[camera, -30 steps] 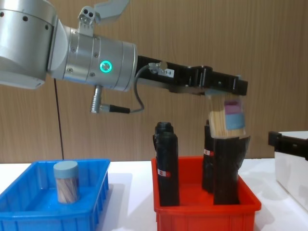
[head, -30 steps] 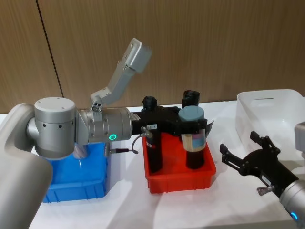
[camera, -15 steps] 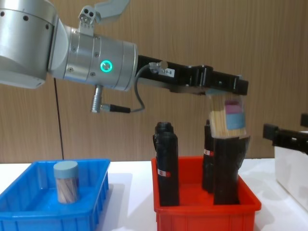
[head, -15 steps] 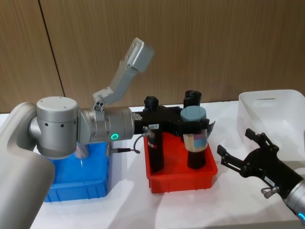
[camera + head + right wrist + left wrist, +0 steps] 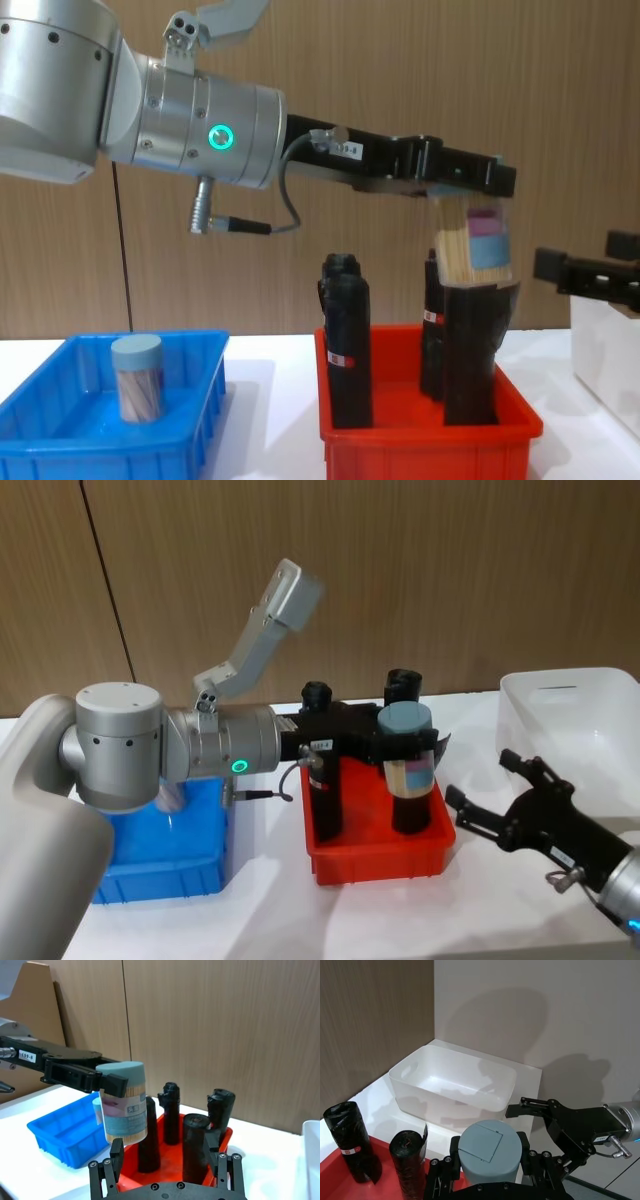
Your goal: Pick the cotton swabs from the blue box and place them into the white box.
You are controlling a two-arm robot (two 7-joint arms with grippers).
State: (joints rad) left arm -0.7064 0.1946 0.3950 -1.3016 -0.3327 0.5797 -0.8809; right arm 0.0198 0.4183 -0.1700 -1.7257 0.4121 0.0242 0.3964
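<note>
Nearest, the right gripper (image 5: 480, 780) hovered low over the table (image 5: 400, 920) between the red bin (image 5: 420, 450) and the white box (image 5: 560, 677), its fingers spread wide and empty. Behind it, the left gripper (image 5: 470, 185) was clamped shut on the lid end of a jar of cotton swabs (image 5: 473, 245), holding it upright above the red bin's right side, close over the black rolls (image 5: 345, 340). Far left, a second jar (image 5: 137, 378) stood in the blue box (image 5: 60, 450). The white box sat farthest right.
</note>
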